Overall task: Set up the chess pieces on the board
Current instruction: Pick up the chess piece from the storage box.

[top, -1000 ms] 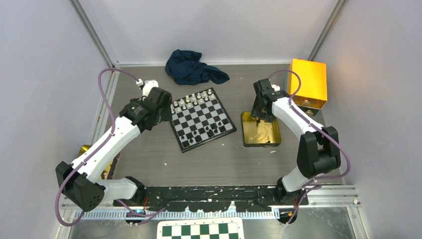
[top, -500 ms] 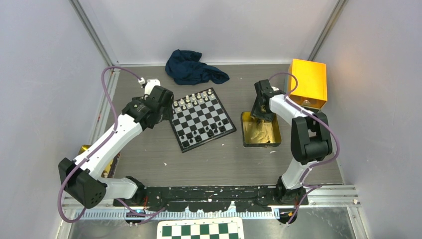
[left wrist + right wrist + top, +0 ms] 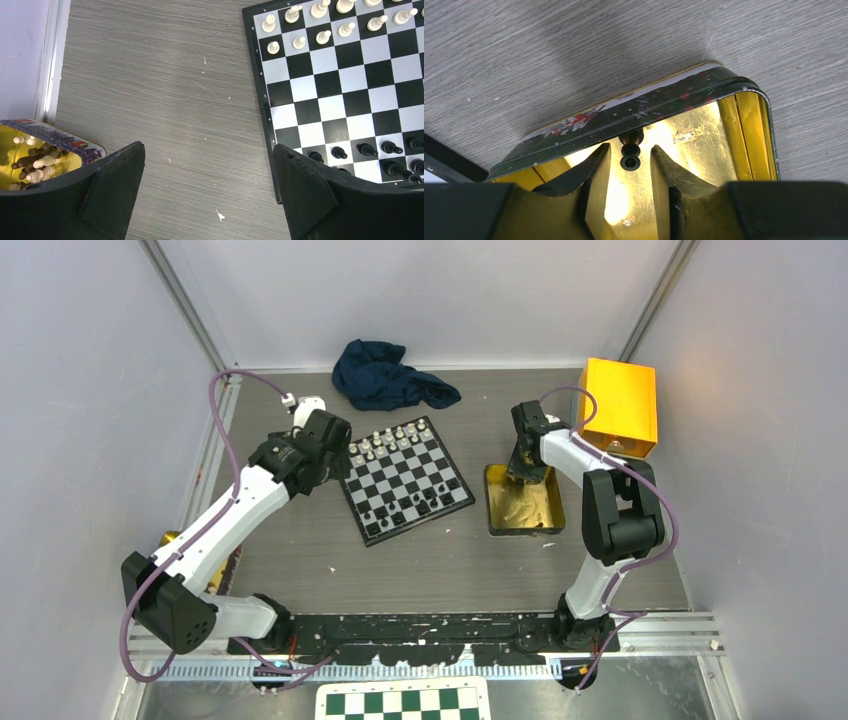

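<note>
Pick step: right end effector [image 3: 630, 156] straddles a black chess piece [image 3: 630, 149] inside gold tin [image 3: 649, 112], fingers apart, unclamped; next move needs clamp, lift, carry to board [image 3: 408, 480] at its left; left end effector [image 3: 207, 148] wide apart.

The left arm [image 3: 245, 505] reaches forward and inward, and the left gripper [image 3: 207, 150] points down with its jaws spread wide. The right arm [image 3: 572, 455] folds sharply at the elbow, with the right gripper [image 3: 630, 150] held low, its jaws narrowly parted.

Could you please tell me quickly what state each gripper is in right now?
Left gripper: open, holding nothing.
Right gripper: open, jaws flanking a black chess piece in the gold tin, not gripping it yet.
</note>
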You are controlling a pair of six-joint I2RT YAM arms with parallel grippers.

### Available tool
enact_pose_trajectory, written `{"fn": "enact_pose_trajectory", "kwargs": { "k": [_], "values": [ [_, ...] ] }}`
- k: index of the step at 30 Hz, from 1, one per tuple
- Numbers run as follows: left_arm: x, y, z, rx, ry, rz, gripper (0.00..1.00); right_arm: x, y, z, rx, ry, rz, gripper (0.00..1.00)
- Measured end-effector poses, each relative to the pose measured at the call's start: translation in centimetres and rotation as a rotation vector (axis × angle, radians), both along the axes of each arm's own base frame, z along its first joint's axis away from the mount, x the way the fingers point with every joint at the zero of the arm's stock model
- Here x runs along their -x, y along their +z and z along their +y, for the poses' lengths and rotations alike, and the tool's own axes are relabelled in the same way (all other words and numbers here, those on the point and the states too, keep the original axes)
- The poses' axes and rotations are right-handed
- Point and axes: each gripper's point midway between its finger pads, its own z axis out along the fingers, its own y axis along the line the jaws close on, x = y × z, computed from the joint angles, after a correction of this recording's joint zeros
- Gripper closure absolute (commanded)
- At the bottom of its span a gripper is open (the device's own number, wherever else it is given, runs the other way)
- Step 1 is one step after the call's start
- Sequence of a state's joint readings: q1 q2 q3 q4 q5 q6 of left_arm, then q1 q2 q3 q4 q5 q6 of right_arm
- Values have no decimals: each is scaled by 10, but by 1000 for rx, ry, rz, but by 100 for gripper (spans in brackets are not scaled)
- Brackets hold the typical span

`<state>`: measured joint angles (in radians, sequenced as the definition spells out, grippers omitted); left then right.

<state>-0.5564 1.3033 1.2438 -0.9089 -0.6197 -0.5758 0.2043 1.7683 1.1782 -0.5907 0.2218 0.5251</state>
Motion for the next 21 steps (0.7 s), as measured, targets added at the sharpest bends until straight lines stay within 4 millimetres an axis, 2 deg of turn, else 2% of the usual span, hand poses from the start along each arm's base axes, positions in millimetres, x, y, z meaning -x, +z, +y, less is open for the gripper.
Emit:
{"fn": "enact_pose_trajectory", "kwargs": {
  "k": [6,11,17,21],
  "values": [
    [0,-1,0,-8,-5,6,0,0,0,-1,1,-2,-1,83],
    [0,-1,0,-8,-5,5,0,0,0,-1,3,-1,0,96],
    [0,-1,0,-8,-6,6,0,3,1,-2,4,0,7,99],
    [0,-1,0,-8,-6,6,0,6,11,-1,3,9,-1,99]
  ]
}}
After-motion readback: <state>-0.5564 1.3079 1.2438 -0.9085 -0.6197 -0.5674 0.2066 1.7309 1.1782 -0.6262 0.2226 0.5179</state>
